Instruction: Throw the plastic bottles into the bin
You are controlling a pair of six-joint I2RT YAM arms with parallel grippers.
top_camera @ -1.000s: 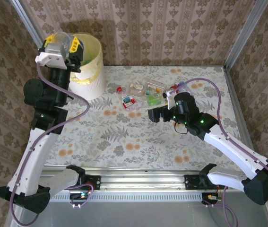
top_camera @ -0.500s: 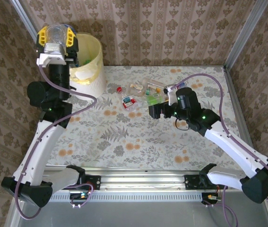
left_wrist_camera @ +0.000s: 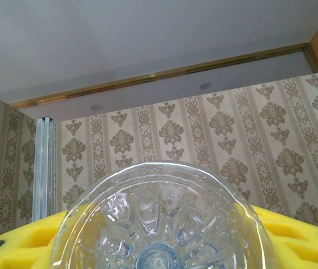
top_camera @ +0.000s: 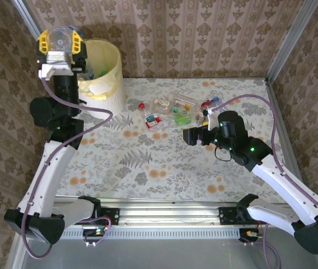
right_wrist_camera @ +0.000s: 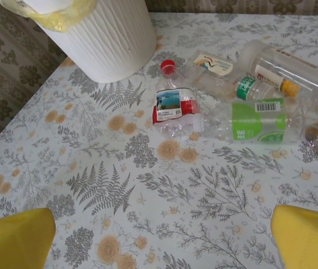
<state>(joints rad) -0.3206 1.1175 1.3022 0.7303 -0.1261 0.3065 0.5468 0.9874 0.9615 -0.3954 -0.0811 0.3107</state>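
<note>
Pinching a clear bottle (left_wrist_camera: 159, 227) between its yellow pads, your left gripper (top_camera: 62, 41) is raised high and tilted upward. The bottle's base faces the wrist camera, and past it you see the patterned wall (left_wrist_camera: 203, 129) and the ceiling (left_wrist_camera: 147, 39). From the top camera, that gripper overlaps the left rim of the bin (top_camera: 111, 96). I cannot tell whether the bottle is over the opening or just beside it. A purple cable (top_camera: 100, 120) loops from your left arm across the front of the bin's base.

Your right gripper (right_wrist_camera: 160, 240) is spread wide with nothing between the pads, well above the floral cloth (right_wrist_camera: 147, 185). A stretch of open cloth lies ahead of it, then the pile of bottles (top_camera: 173, 109) on the far middle of the table, between the bin and your right arm.

Nearest to you is the crushed red-label bottle (right_wrist_camera: 173, 109), its red cap pointing toward the bin. Touching its right side is the green-label bottle (right_wrist_camera: 257, 120), lying flat. Behind these two lie a white-label bottle (right_wrist_camera: 212, 64) and a longer bottle with an orange patch on its label, packed close together. One more clear piece sits at the right edge of the wrist view, cut off, and I cannot say what it is.

The bin's ribbed wall stands at the upper left of that view, near the red cap but apart from it, with the yellowish liner folded over its rim.
</note>
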